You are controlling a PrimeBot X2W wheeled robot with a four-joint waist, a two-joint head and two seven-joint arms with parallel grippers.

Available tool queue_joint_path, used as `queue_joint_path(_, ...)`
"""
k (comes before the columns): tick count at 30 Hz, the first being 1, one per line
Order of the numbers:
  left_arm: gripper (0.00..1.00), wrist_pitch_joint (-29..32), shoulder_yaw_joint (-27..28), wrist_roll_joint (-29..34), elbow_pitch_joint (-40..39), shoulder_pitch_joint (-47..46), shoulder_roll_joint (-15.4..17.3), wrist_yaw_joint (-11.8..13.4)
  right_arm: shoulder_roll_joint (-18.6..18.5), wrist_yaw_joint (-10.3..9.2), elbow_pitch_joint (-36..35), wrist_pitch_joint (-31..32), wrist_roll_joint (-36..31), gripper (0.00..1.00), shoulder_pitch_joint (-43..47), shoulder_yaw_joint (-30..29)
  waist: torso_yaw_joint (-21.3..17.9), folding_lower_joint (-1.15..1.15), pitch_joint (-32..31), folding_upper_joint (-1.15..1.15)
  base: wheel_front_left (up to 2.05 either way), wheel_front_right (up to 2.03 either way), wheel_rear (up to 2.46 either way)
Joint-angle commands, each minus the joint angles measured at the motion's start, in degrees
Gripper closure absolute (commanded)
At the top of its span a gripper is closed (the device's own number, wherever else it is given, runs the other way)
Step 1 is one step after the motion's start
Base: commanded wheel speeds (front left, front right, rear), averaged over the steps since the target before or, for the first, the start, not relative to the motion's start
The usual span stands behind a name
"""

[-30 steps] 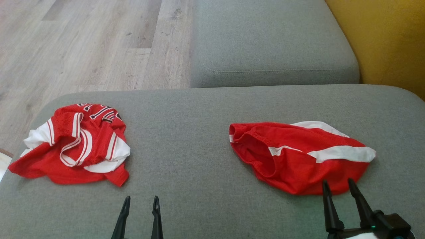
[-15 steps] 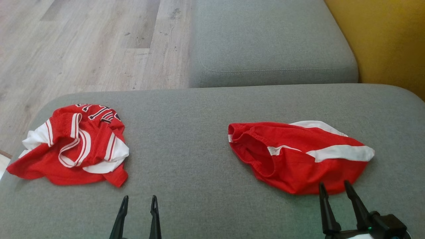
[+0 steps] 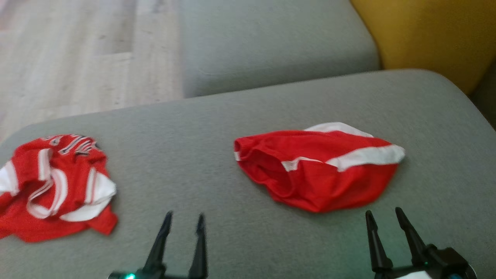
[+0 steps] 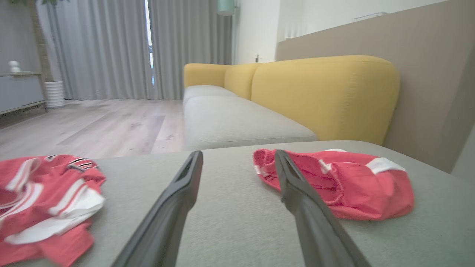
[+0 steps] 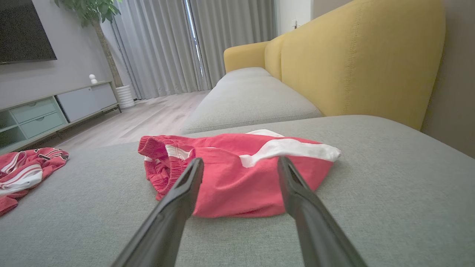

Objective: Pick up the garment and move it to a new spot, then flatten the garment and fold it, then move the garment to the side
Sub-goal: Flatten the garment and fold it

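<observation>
Lying on grey cushion [image 3: 186, 155], red shorts [image 3: 317, 174] run long axis 9-to-3 o'clock, waistband toward 9. Right hand [image 3: 383, 211] released at shorts' 5 o'clock; left hand [image 3: 185, 214] released.

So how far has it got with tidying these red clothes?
Nothing looks done yet: the red shorts and the jersey both lie crumpled on the grey cushion. In hand: the right jaws stand open just short of the shorts, gripping nothing. Left: picking up, moving, flattening, folding, setting aside.

Dark lettering on crumpled red jersey [image 3: 54, 188], folded and blurred, not readable
</observation>
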Motion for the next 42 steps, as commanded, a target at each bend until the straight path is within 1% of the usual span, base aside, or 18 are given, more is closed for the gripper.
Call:
queue_joint_path(1, 0.0, -0.5, 0.0, -0.4, -0.6, -6.0, -0.9, -0.5, -0.4, 0.44, -2.3, -0.6, -0.8, 0.0, -3.8, 1.6, -3.4, 0.0, 2.3, 0.0, 0.0, 0.0, 0.0)
queue_joint_path(3, 0.0, -0.5, -1.6, -1.9, 1.5, -8.3, -0.9, -0.9, -0.4, 0.44, -2.5, -0.6, -1.1, 0.0, -4.2, 1.9, -5.1, 0.0, 3.3, 0.0, 0.0, 0.0, 0.0)
queue_joint_path(5, 0.0, -0.5, -3.4, -5.6, 4.3, -10.9, -0.9, -1.4, -0.4, 0.44, -2.7, -0.6, -1.3, 0.0, -4.7, 2.2, -6.7, 0.0, 4.4, 0.0, 0.0, 0.0, 0.0)
queue_joint_path(6, 0.0, -0.5, -3.4, -5.6, 4.3, -10.9, -0.9, -1.4, -0.4, 0.44, -2.7, -0.6, -1.3, 0.0, -4.7, 2.2, -6.7, 0.0, 4.4, 0.0, 0.0, 0.0, 0.0)
queue_joint_path(7, 0.0, -0.2, -4.4, -8.1, 5.4, -12.4, -0.9, -1.9, -0.4, 0.44, -2.8, -0.6, -1.4, 0.0, -4.9, 2.3, -7.5, 0.0, 4.9, 0.0, 0.0, 0.0, 0.0)
queue_joint_path(11, 0.0, 4.5, -9.3, -17.0, 9.3, -18.8, -0.9, -4.9, -0.4, 0.44, -2.9, -0.6, -1.4, 0.0, -5.6, 2.9, -9.8, 0.0, 6.8, 0.0, 0.0, 0.0, 0.0)
queue_joint_path(14, 0.0, 7.6, -12.3, -22.1, 11.1, -23.2, -0.9, -6.5, -0.4, 0.44, -2.9, -0.6, -1.3, 0.0, -6.0, 3.2, -11.1, 0.0, 8.1, 0.0, 0.0, 0.0, 0.0)
queue_joint_path(17, 0.0, 10.0, -14.4, -26.5, 13.2, -27.3, -0.9, -6.9, -0.4, 0.44, -3.1, -0.6, -1.1, 0.0, -6.6, 3.4, -12.0, 0.0, 9.4, 0.0, 0.0, 0.0, 0.0)
queue_joint_path(20, 0.0, 11.3, -15.4, -30.0, 15.9, -30.8, -0.9, -6.3, -0.4, 0.44, -3.1, -0.6, -1.1, 0.0, -7.4, 3.8, -12.8, 0.0, 10.6, 0.0, 0.0, 0.0, 0.0)
queue_joint_path(22, 0.0, 11.7, -16.1, -31.6, 17.6, -32.9, -0.9, -5.9, -0.4, 0.44, -3.1, -0.6, -1.1, 0.0, -7.9, 3.9, -13.2, 0.0, 11.3, 0.0, 0.0, 0.0, 0.0)
queue_joint_path(25, 0.0, 12.6, -17.4, -34.7, 19.8, -35.2, -0.9, -6.1, -0.4, 0.44, -3.1, -0.6, -1.0, 0.0, -8.4, 4.0, -13.6, 0.0, 12.2, 0.0, 0.0, 0.0, 0.0)
queue_joint_path(28, 0.0, 12.9, -18.5, -36.6, 22.0, -37.1, -0.9, -5.8, -0.4, 0.44, -3.0, -0.6, -1.0, 0.0, -8.6, 4.1, -14.0, 0.0, 12.8, 0.0, 0.0, 0.0, 0.0)
queue_joint_path(34, 0.0, 11.6, -19.9, -39.0, 26.0, -40.2, -0.9, -5.8, -0.4, 0.44, -2.9, -0.6, -0.9, 0.0, -9.2, 4.7, -14.5, 0.0, 13.7, 0.0, 0.0, 0.0, 0.0)
queue_joint_path(41, 0.0, 10.4, -21.7, -41.0, 30.7, -43.5, -0.9, -6.7, -0.4, 0.44, -2.8, -0.6, -1.0, 0.0, -9.6, 4.9, -15.0, 0.0, 14.4, 0.0, 0.0, 0.0, 0.0)
queue_joint_path(42, 0.06, 10.2, -21.9, -41.3, 31.2, -43.8, -0.9, -6.9, -0.4, 0.44, -2.8, -0.6, -1.0, 0.0, -9.7, 5.0, -15.0, 0.0, 14.5, 0.0, 0.0, 0.0, 0.0)
